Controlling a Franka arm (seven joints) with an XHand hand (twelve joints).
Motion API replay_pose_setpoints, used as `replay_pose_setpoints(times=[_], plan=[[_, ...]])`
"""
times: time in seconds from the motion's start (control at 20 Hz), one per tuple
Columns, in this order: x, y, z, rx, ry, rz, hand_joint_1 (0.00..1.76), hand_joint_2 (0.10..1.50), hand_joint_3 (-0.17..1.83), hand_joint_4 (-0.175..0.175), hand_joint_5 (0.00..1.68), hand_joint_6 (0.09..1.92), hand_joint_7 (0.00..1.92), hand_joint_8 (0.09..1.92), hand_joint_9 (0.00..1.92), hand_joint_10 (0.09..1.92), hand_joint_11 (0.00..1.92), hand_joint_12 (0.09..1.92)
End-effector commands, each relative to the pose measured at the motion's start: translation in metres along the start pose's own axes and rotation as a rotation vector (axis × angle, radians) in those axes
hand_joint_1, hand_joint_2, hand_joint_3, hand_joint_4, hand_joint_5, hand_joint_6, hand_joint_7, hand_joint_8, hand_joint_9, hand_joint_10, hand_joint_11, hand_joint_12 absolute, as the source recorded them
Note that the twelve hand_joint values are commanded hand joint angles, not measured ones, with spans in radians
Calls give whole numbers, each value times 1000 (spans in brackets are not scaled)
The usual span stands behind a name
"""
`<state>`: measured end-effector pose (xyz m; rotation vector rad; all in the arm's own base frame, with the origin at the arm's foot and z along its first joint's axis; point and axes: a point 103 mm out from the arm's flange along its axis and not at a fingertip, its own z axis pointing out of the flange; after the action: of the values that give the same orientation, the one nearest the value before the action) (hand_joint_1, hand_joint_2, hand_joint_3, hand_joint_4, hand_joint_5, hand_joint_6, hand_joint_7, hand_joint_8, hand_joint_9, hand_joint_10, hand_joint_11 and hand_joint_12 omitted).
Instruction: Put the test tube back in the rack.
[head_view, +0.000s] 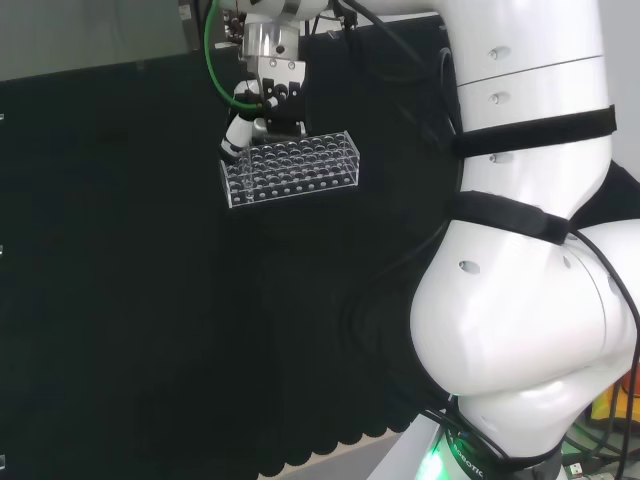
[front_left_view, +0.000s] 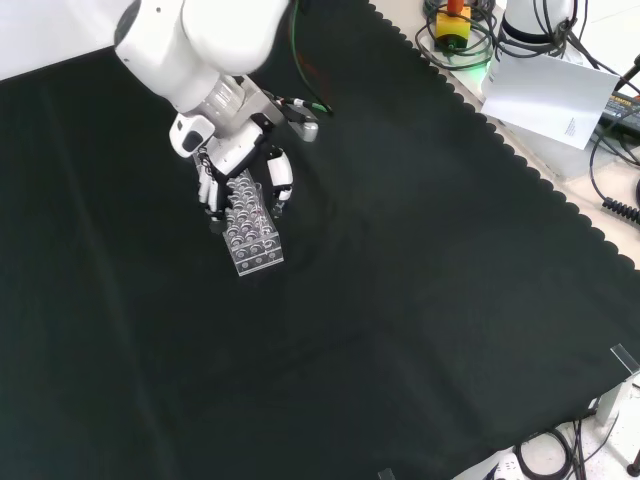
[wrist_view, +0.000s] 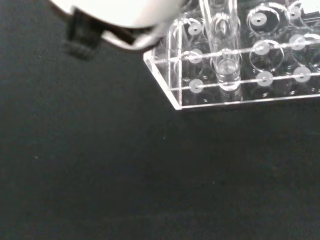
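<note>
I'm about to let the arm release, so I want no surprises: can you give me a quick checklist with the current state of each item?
1. Test tube inside a rack hole: ok; in the wrist view it stands in a hole near the rack's corner.
2. Tube bottomed out: cannot tell; its end sits low in the rack.
3. Tube upright: ok, as far as the wrist view shows.
4. Rack flat on the cloth: ok in the front view.
5. Robot hand over the rack's end: ok.
6. Fingers off the tube: cannot tell.
</note>
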<state>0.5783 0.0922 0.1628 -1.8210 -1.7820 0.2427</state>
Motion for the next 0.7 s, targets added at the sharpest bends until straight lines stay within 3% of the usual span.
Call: replay_pose_setpoints(times=[0.05,0.25,0.7], plan=[[7,-6,-8,26,60,-66,912,580,486,52,443,87,75,922,281,977,286,1515],[16,-18,-27,-30,71,-117,906,585,471,57,425,87,11,929,211,999,221,1541],[34,-66,-102,-188,15,-234,877,594,463,63,394,87,0,913,162,1008,164,1570]])
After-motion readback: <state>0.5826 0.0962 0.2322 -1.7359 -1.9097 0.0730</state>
